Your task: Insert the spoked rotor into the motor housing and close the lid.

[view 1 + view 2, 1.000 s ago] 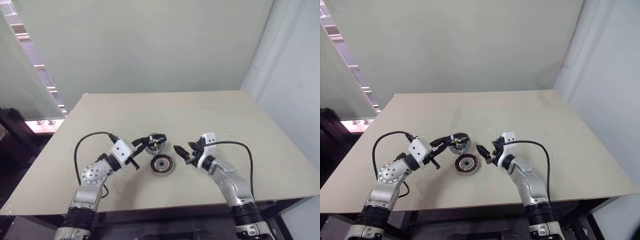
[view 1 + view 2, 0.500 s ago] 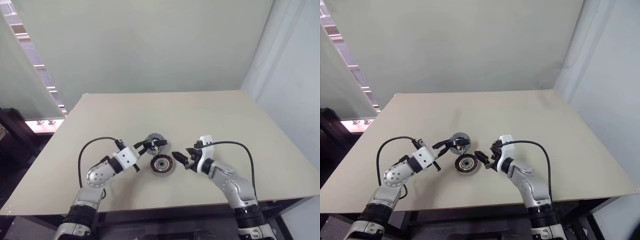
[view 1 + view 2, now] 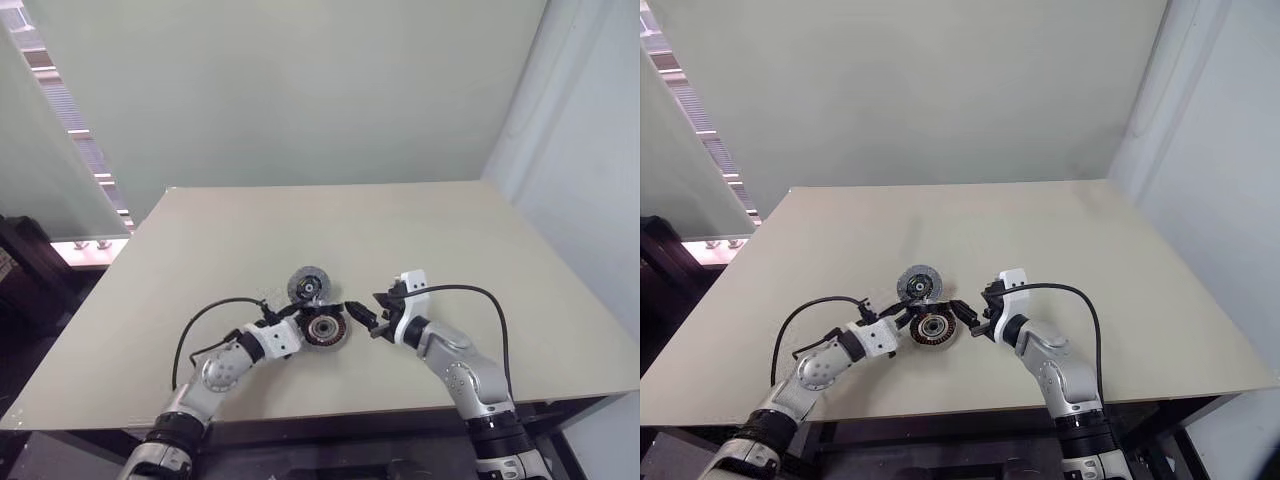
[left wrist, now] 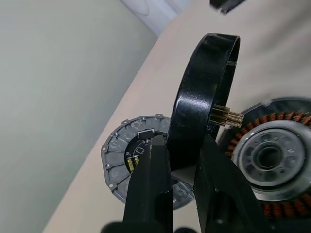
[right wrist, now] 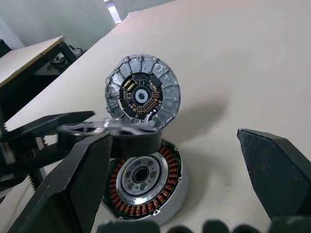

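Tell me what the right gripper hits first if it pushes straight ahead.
Probably the black rotor held by the left gripper over the motor housing. The open right gripper points at both; which comes first is unclear.

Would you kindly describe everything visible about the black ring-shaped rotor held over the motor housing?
The spoked rotor is a glossy black ring with silvery spokes inside and a small brass-coloured toothed shaft at its centre. The left gripper pinches its rim between both fingers, holding it just above the edge of the motor housing, not yet seated. The grey round lid stands on its edge on the table just beyond it.
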